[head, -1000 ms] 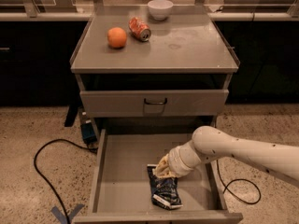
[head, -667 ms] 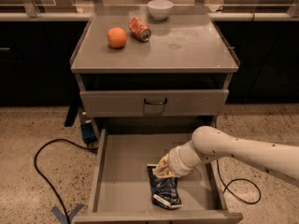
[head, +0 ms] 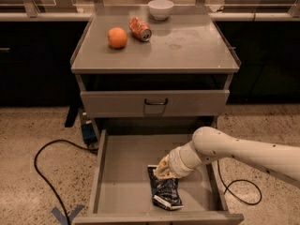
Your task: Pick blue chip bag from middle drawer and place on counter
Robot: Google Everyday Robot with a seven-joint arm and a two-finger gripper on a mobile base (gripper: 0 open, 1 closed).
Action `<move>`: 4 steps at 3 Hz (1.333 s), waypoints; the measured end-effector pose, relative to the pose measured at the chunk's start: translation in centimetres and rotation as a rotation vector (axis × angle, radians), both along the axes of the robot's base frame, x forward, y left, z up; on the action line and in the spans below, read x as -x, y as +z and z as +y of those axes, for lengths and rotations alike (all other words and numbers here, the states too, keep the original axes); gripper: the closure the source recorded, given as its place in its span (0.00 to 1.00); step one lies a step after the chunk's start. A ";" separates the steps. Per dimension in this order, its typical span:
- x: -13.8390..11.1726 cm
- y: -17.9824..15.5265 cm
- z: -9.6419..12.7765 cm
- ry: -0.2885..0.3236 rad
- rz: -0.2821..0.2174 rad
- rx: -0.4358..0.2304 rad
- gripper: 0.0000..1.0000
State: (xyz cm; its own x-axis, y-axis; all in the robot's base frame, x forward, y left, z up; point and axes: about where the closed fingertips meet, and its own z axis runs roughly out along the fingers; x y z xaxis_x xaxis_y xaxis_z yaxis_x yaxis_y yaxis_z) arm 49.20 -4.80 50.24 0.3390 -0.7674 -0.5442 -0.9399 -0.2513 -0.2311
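The blue chip bag (head: pixel 165 190) lies flat on the bottom of the open middle drawer (head: pixel 124 172), right of its centre. My gripper (head: pixel 162 169) reaches in from the right on the white arm and sits at the bag's top end, touching it. The bag rests on the drawer floor. The counter (head: pixel 187 46) is the grey cabinet top above.
On the counter stand an orange (head: pixel 117 37), a tipped orange-red soda can (head: pixel 140 29) and a white bowl (head: pixel 161 8). A shut drawer front with a dark handle (head: pixel 155 102) sits above the open drawer. A black cable (head: pixel 44 172) loops on the floor at left.
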 end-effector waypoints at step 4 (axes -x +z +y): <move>0.0 -1.2 -0.8 0.064 0.029 0.043 0.00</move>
State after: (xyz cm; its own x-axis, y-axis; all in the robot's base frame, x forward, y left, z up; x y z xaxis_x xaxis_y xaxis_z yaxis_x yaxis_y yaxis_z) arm 49.22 -5.65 49.04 0.3727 -0.7676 -0.5215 -0.9277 -0.3204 -0.1914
